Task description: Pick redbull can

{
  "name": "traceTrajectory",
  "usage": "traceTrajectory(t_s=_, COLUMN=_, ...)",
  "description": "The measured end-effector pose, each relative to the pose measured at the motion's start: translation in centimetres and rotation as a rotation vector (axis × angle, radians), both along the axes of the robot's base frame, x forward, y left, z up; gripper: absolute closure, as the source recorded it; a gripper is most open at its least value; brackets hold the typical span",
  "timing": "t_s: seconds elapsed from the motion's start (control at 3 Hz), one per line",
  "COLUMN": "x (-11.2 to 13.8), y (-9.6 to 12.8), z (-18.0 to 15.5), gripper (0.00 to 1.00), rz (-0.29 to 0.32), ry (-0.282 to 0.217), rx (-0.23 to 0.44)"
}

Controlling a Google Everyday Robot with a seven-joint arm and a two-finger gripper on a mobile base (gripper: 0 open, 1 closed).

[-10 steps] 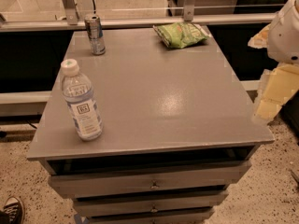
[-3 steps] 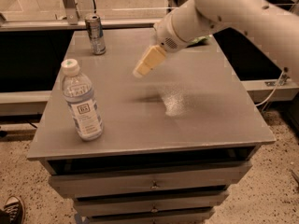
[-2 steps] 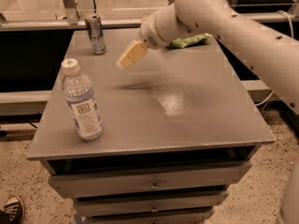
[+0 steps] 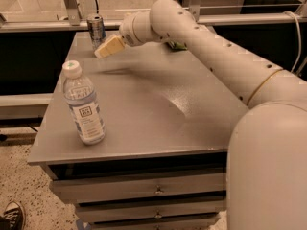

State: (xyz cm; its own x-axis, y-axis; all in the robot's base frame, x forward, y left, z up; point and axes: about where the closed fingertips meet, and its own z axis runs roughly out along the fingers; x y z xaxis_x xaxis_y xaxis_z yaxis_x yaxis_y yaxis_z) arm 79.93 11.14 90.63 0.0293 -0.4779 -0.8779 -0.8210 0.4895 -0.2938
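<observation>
**Arm (image 4: 211, 56) has swung farther left, bringing gripper (image 4: 110, 46) near redbull can (image 4: 96, 28)**

Your white arm stretches across the grey table (image 4: 158, 114). A water bottle (image 4: 84, 104) stands upright well apart from the gripper, nearer the camera. The gripper is spread wide open. The redbull can stands upright just beyond it, slightly left, not touching.

A single camera looks down at a slant from above the counter's (image 4: 158, 114) front side, facing its far edge. It takes in the whole top and the drawers (image 4: 144, 188) below. The arm (image 4: 268, 147) bulks large in the lower right corner, very near the lens, and reaches away to the far left, where the tool (image 4: 110, 46) hangs just beside the redbull can (image 4: 96, 28).
</observation>
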Motion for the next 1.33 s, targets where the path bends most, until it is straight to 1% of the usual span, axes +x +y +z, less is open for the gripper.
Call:
traceTrajectory(t_s=0.33, x=2.1, y=3.1, z=-0.3, gripper=0.00, rz=0.029, ry=0.011, rx=0.082)
traceTrajectory(t_s=0.67, x=3.1, y=5.7, z=-0.9, gripper=0.14, rz=0.066, ry=0.042, rx=0.144)
traceTrajectory(t_s=1.0, x=3.5, y=7.4, z=-1.2, gripper=0.38, rz=0.101, ry=0.063, rx=0.174)
traceTrajectory(t_s=1.33, x=3.3, y=7.6, z=-1.6, gripper=0.61, rz=0.116, ry=0.077, rx=0.190)
